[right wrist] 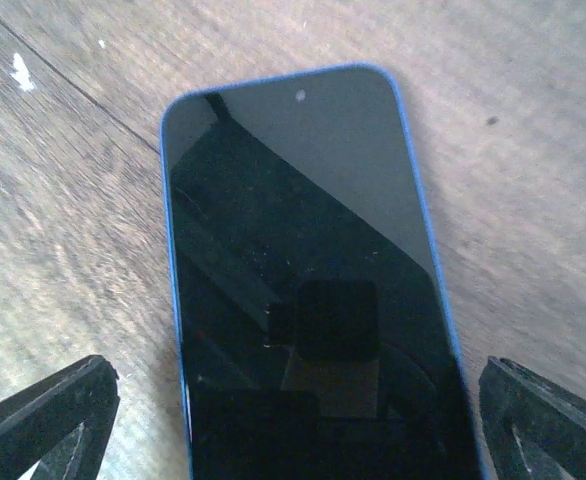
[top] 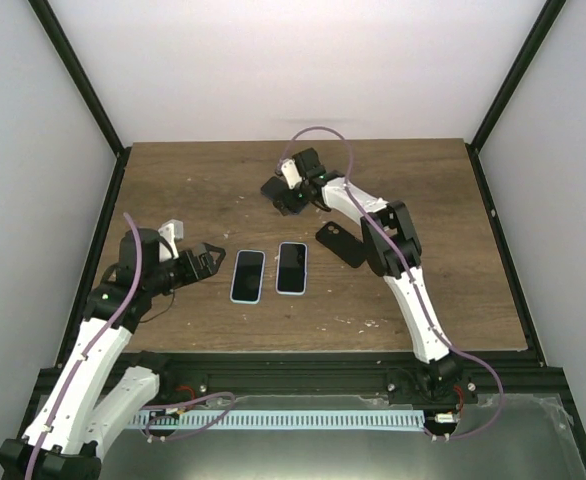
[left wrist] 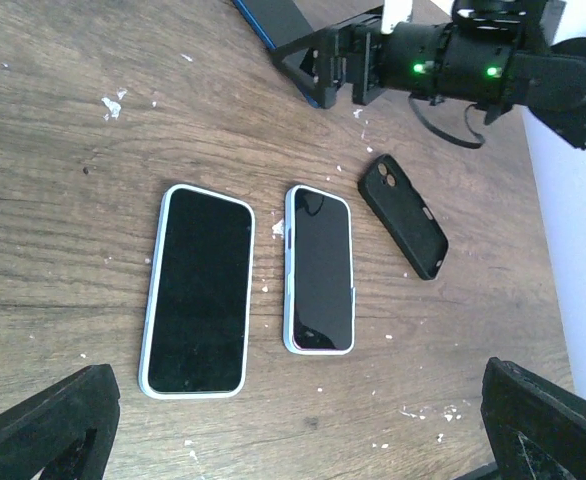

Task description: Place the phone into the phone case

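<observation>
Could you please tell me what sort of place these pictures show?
Probably a robotics lab test cell: a wooden table boxed in by plain white walls and black frame posts, with the left arm and right arm bolted at its near edge.

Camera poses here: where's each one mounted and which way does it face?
Top: above, behind the bases, looking down at the table; left arm, right arm show.
Left wrist: raised, faces two light-cased phones and the black case; left fingers at bottom corners.
Right wrist: close over the blue phone; right fingers at bottom corners.
Shared: top and left wrist both see the black case.
</observation>
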